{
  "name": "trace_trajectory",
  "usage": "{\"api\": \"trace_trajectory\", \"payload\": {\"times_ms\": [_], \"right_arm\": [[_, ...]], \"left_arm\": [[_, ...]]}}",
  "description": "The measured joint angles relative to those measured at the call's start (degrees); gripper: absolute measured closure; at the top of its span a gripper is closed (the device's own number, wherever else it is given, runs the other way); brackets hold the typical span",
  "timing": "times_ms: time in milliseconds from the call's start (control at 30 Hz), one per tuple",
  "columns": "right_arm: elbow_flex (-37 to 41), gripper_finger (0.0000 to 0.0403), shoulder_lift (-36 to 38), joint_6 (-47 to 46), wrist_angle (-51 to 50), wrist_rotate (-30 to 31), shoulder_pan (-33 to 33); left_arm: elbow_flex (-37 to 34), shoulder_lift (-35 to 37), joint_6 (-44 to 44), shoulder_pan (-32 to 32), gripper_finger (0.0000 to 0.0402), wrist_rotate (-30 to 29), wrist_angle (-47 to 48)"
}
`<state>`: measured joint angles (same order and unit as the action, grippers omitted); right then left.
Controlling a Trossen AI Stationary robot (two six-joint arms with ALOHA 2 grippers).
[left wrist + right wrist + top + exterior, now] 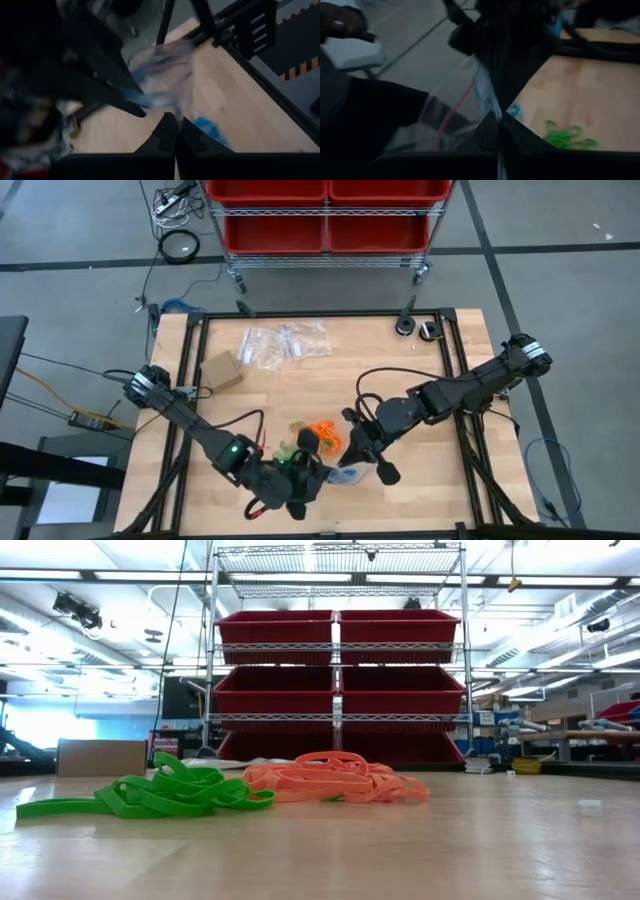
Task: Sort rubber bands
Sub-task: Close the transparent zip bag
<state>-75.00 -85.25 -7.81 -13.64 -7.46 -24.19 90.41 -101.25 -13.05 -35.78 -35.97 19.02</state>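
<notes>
At the near middle of the surface (450, 380), lying in two loose clumps: orange rubber bands (335, 780) and green rubber bands (160, 795), just beside each other, both resting flat on the wood and tangling within each clump. Not being touched by either hand.

Just in front of those clumps, toward the near edge, meeting over a clear bag (350, 476): left hand (300, 485) and right hand (362, 458). Reaching in from the left rear corner and the right rear side respectively, arms converging.

Left hand: clenching, fingertips pressed together, with the film of the clear bag running up from between them in the left wrist view. Sitting just beside the green clump, on its near side.

Right hand: clenching likewise, pinching the clear bag at its edge; a thin red line along the bag showing in the right wrist view. Sitting just beside the orange clump, on its near right side.

Inside the clear bag, showing through the film: blue rubber bands (205, 125), hanging close to the fingertips of both hands. Exact count not telling from the blur.

At the far side of the surface, well apart from both hands: spare clear bags (285, 342) lying in a heap, and a cardboard box (222, 370) to their left.

Beyond the surface, standing on a wire rack: red bins (335, 630).
</notes>
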Motion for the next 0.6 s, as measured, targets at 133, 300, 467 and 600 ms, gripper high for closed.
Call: {"api": "trace_trajectory", "payload": {"times_ms": [133,300,467,600], "right_arm": [[0.0,0.0402,0.0,4.8,-0.2,5.1,-1.8],[0.0,0.0402,0.0,7.6,-1.6,11.6,-3.6],[0.0,0.0403,0.0,4.1,-5.6,12.3,-2.8],[0.0,0.0403,0.0,1.3,-6.0,12.4,-2.2]], "left_arm": [[0.0,0.0,5.7,0.9,0.0402,-0.3,1.8],[0.0,0.0,8.2,1.3,0.0402,-0.9,2.7],[0.0,0.0,9.3,1.0,0.0399,-4.2,2.6],[0.0,0.0,13.6,0.8,0.0378,-7.0,2.7]]}}
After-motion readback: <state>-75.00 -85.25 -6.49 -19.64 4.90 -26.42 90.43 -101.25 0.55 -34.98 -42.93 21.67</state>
